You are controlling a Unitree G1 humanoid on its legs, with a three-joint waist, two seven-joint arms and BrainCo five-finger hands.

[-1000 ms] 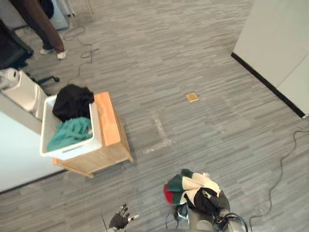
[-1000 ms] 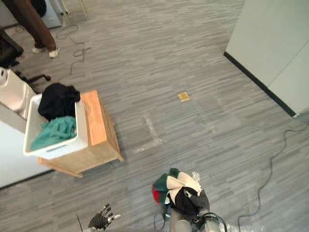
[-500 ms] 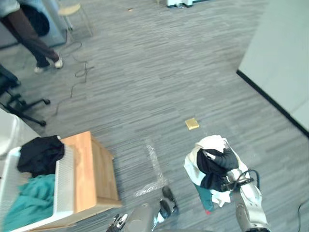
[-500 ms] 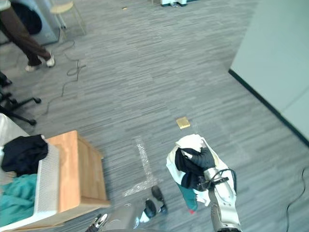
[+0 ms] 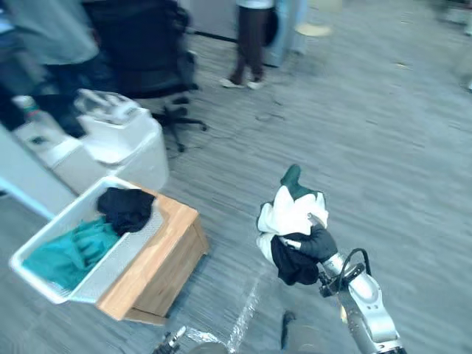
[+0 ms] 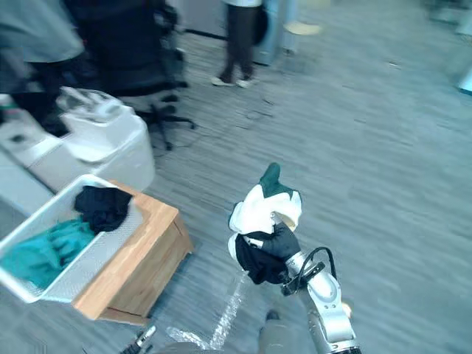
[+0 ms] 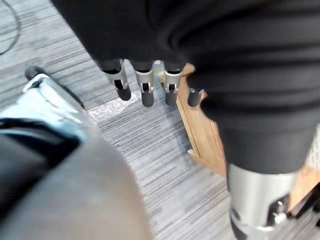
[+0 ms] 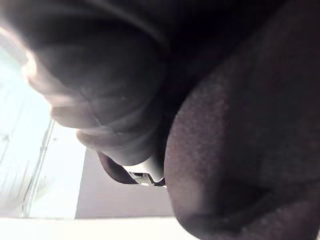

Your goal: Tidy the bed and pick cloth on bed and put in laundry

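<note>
cloth bundle [image 5: 290, 214] now higher, gripped in right hand [image 5: 318, 244], above grey office carpet [image 5: 402, 151]

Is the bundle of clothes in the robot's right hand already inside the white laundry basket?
No, the right hand holds the bundle of clothes up over the floor, apart from the white laundry basket on the wooden stand.

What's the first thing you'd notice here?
The bright bundle of clothes carried high on the right hand, in the middle of the eye views. Next, the white basket on a wooden stand to the robot's left, with a black cloth and a teal cloth inside. The left hand hangs low, open.
</note>
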